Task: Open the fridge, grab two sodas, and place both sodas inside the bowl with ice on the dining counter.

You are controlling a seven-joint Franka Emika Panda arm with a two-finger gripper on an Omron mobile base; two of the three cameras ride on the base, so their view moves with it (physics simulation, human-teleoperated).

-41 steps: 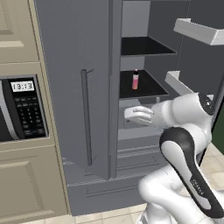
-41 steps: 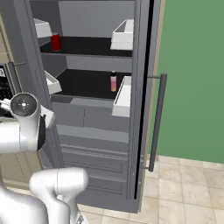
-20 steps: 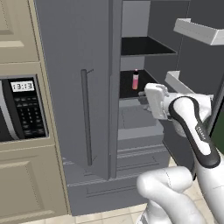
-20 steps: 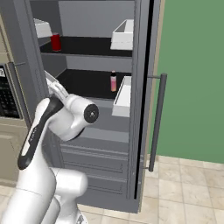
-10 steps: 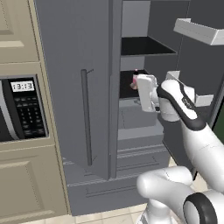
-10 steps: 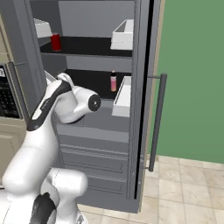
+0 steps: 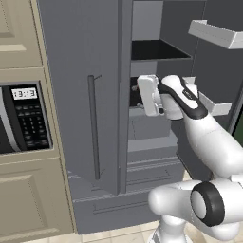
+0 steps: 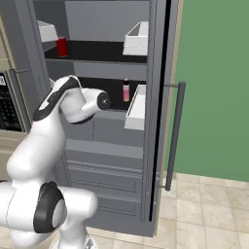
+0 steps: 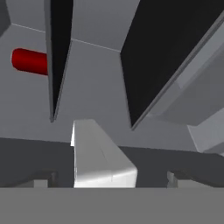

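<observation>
The grey fridge [image 7: 80, 95] has its left door partly open and its right door [image 8: 163, 97] swung open. One red soda [image 8: 62, 47] stands on the upper shelf. A smaller pinkish-red one with a dark top [image 8: 126, 91] stands on the middle shelf. My hand [image 7: 150, 95] hangs at middle-shelf height inside the opening, pointing into the fridge. The hand view is rolled and has a red soda [image 9: 29, 61] at its upper left. My gripper [image 9: 109, 179] is open and holds nothing. The bowl and the dining counter are out of view.
A beige cabinet with a built-in microwave [image 7: 23, 118] stands left of the fridge. White door bins [image 8: 137, 38] [image 8: 137, 108] jut from the open doors beside the shelves. Grey drawers [image 8: 104, 165] sit below. A green wall [image 8: 214, 87] lies to the right.
The arm has risen and swung the hand right and up to the middle shelf. In the left base view it now covers the small soda there. The jaws stayed open.
</observation>
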